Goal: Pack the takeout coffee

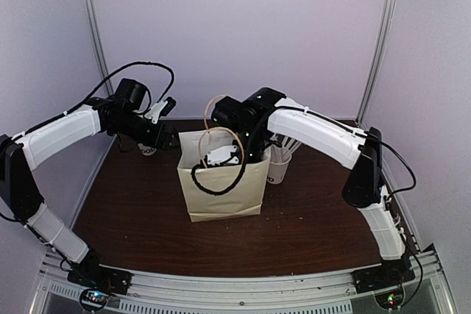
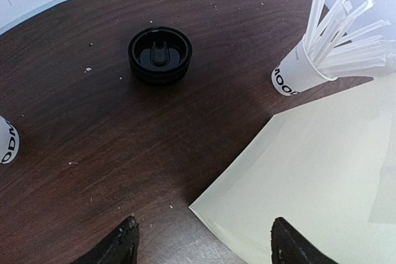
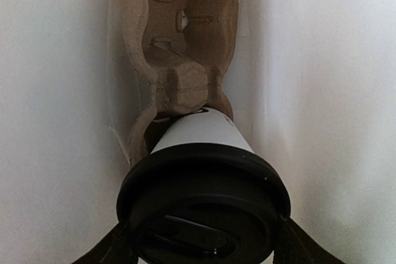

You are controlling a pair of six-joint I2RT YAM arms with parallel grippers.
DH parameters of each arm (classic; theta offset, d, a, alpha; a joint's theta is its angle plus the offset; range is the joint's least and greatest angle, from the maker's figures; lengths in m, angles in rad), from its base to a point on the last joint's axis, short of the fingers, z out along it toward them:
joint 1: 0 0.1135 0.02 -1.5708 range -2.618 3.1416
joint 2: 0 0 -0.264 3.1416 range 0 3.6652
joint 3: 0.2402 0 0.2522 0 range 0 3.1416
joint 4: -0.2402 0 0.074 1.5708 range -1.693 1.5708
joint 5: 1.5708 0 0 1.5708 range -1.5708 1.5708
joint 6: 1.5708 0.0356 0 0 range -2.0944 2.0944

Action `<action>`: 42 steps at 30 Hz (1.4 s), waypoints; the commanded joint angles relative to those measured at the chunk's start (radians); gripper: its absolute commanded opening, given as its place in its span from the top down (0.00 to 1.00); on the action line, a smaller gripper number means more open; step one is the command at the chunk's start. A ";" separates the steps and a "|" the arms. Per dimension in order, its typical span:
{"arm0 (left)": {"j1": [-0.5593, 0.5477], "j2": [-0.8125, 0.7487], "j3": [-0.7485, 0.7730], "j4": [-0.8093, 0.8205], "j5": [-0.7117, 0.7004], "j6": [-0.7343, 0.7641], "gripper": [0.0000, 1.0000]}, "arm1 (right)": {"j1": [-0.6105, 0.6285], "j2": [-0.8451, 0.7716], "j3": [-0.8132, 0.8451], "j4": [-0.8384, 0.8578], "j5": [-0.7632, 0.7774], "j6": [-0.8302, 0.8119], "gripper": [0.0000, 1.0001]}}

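A: Pale lilac walls, a dark wooden counter (image 1: 132, 211). What's at the left of the overhead view?

B: The left tool (image 2: 207, 248), jaws wide and empty, hovering over bare wood. In its own view a stack of black lids (image 2: 159, 55) sits upper centre. A white lettered cup (image 2: 6, 141) is cut by the left edge, and the straw cup (image 2: 301, 73) stands upper right.

A: And the centre?

B: One paper bag (image 1: 221, 185), upright, top open. The right tool (image 3: 204, 251) reaches down into it, its fingers (image 3: 108, 251) opening on either side of the takeout coffee (image 3: 204, 183).

A: Where is the cup relative to that tool?

B: Between its jaws, inside the bag. Its long axis runs straight away from the wrist, lid nearest the camera, base toward the cardboard carrier (image 3: 182, 47) at the bag's bottom. I can't tell whether the base touches it.

A: Which arm matters next?

B: The right. The left is well apart, outside the bag. I judge the coming move follows that axis.

A: Counts?

B: One lidded coffee, one bag, one carrier, one straw cup, one lid stack, one lettered cup.
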 commanded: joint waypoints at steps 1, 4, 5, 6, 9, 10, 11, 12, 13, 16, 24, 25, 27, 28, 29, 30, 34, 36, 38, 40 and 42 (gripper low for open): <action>-0.001 -0.036 -0.004 0.010 0.000 0.011 0.26 | 0.034 0.076 -0.105 -0.010 0.108 0.067 0.31; -0.001 -0.046 -0.005 0.009 0.002 0.005 0.26 | 0.038 0.060 -0.116 -0.002 0.113 0.086 0.29; -0.001 -0.049 -0.008 0.009 0.001 0.005 0.26 | 0.039 0.059 -0.115 -0.001 0.116 0.086 0.29; -0.001 -0.049 -0.008 0.009 0.002 0.005 0.26 | 0.036 0.056 -0.114 0.002 0.118 0.086 0.29; -0.001 -0.048 -0.009 0.004 0.002 0.006 0.26 | 0.025 0.052 -0.089 0.002 0.101 0.087 0.27; -0.001 -0.047 -0.009 0.003 0.004 0.006 0.26 | 0.020 0.049 -0.079 0.000 0.091 0.090 0.26; -0.001 -0.048 -0.010 0.002 0.006 0.007 0.26 | 0.017 0.044 -0.072 0.001 0.090 0.091 0.25; -0.001 -0.049 -0.012 0.002 0.005 0.007 0.26 | 0.014 0.037 -0.068 0.002 0.090 0.089 0.24; -0.001 -0.050 -0.014 0.002 0.004 0.007 0.26 | 0.014 0.028 -0.066 0.004 0.089 0.086 0.24; -0.001 -0.050 -0.018 0.002 0.005 0.008 0.26 | 0.014 0.003 -0.068 -0.001 0.070 0.076 0.18; -0.001 -0.048 -0.028 0.004 0.013 0.009 0.26 | 0.016 -0.066 -0.087 -0.005 0.036 0.072 0.02; -0.001 -0.048 -0.029 0.004 0.016 0.011 0.26 | 0.017 -0.077 -0.087 -0.006 0.030 0.072 0.01; -0.001 -0.053 -0.031 0.004 0.018 0.013 0.26 | 0.020 -0.101 -0.089 -0.007 0.013 0.074 0.00; -0.001 -0.054 -0.032 0.004 0.016 0.014 0.26 | 0.022 -0.111 -0.091 -0.010 0.004 0.074 0.00; -0.001 -0.057 -0.033 0.003 0.017 0.014 0.26 | 0.024 -0.117 -0.092 -0.011 -0.002 0.074 0.00; -0.001 -0.059 -0.033 0.001 0.016 0.014 0.26 | 0.026 -0.124 -0.093 -0.011 -0.004 0.076 0.00; -0.002 -0.061 -0.033 -0.004 0.019 0.017 0.26 | 0.036 -0.142 -0.099 -0.020 -0.026 0.068 0.10; -0.001 -0.064 -0.036 -0.003 0.024 0.016 0.26 | 0.041 -0.144 -0.104 -0.021 -0.025 0.072 0.10; -0.001 -0.068 -0.038 -0.004 0.027 0.014 0.26 | 0.046 -0.148 -0.111 -0.023 -0.019 0.072 0.09; -0.002 -0.075 -0.042 -0.004 0.028 0.014 0.26 | 0.048 -0.160 -0.115 -0.021 -0.017 0.074 0.09; -0.001 -0.086 -0.045 -0.004 0.030 0.014 0.26 | 0.052 -0.180 -0.117 -0.014 -0.009 0.075 0.07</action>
